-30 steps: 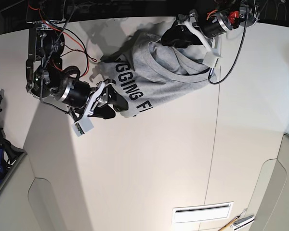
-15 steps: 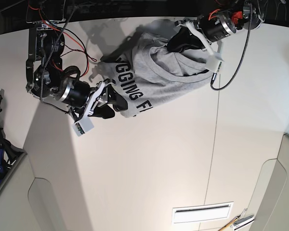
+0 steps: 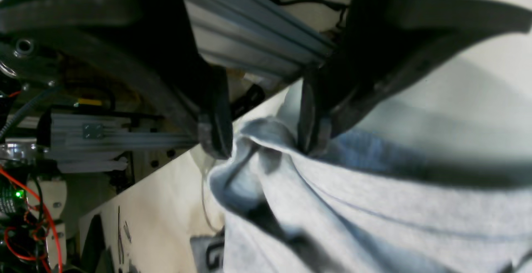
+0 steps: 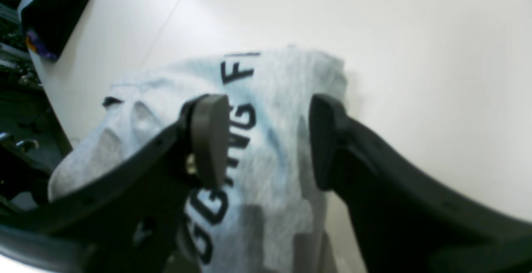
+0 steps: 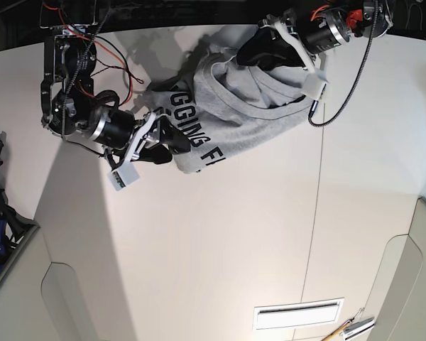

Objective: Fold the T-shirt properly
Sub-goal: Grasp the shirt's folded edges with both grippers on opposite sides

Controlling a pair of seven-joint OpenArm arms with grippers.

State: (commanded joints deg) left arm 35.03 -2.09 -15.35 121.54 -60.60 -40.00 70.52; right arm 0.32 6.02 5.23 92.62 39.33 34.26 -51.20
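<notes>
Where it bunches on the table (image 5: 220, 249), T-shirt (image 5: 231, 117) fold between left gripper (image 3: 262, 140), right gripper (image 4: 266, 140) agape above its lettering.

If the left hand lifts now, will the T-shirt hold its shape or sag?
Probably sag: the T-shirt lies bunched in soft folds, so it looks floppy. The left hand pinches only a small ridge of cloth, which may slip. The right hand straddles the lettering, jaws apart, giving no support.

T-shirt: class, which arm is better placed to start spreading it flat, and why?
Probably the left. The left gripper already pinches a bunched edge of the T-shirt. The right gripper is open, its fingers only straddling the lettering without a grip.
</notes>
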